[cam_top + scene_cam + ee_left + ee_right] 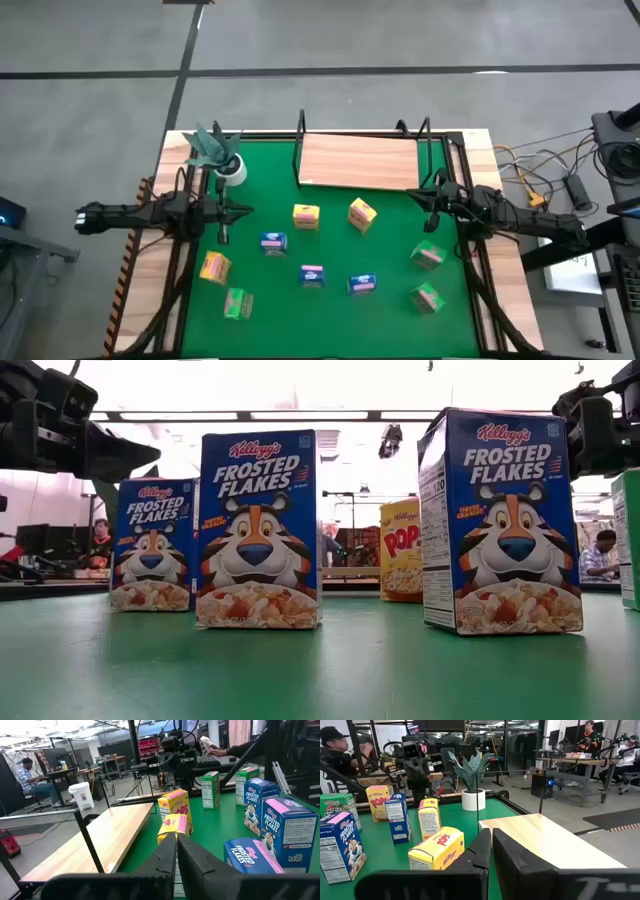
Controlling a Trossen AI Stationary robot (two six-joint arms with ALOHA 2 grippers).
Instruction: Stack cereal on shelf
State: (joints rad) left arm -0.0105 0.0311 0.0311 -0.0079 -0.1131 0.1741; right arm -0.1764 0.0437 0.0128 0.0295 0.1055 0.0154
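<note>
step: start judged, nothing stacked | left gripper [243,210], right gripper [420,196]: shut, empty, at mat side edges | cereal boxes [306,216] scattered mid-mat | shelf [358,160] bare, at far edge | next: a gripper to be opened over a box

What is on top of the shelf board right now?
Nothing: the shelf board looks bare in the high view. All nine cereal boxes, such as one yellow box, sit on the green mat. Nothing covers the board.
</note>
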